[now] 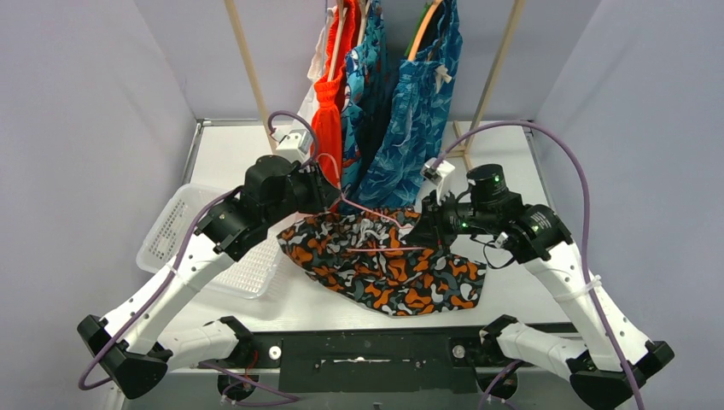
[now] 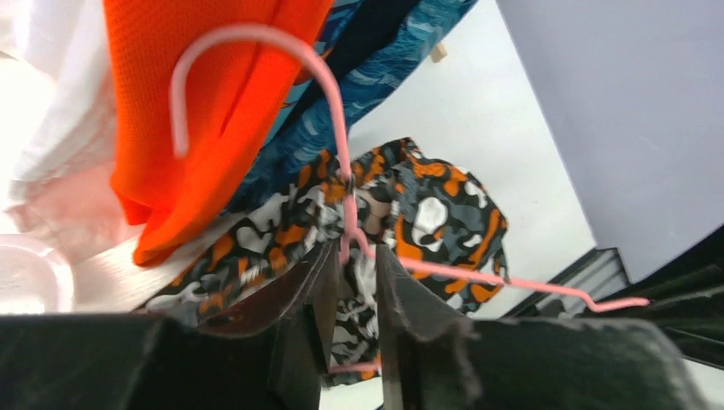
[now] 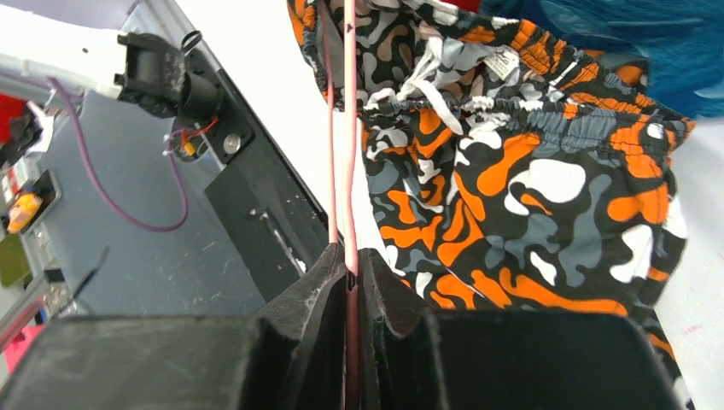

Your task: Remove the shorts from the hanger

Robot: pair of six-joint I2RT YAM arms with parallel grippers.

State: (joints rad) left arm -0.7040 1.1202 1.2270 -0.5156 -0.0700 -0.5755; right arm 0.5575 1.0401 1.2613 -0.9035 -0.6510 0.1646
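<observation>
The white counter (image 1: 230,154) sits between pale grey-lilac walls (image 1: 85,128). Light wooden rack poles (image 1: 248,68) stand at the back, and a white perforated plastic basket (image 1: 171,235) sits on my left. Soft orange, black and white camouflage shorts (image 1: 384,273) lie crumpled on the counter between the two arms, their elastic waistband gathered. A thin pink wire hanger (image 3: 349,171) runs across them. My right end effector (image 3: 352,260) is clamped tight on the hanger's wire. My left end effector (image 2: 357,256) stands a little open around the hanger's neck below the hook, and the wire passes loose between the fingers. Behind, bright orange mesh shorts (image 1: 327,120) and blue leaf-patterned shorts (image 1: 410,128) hang from the rack.
</observation>
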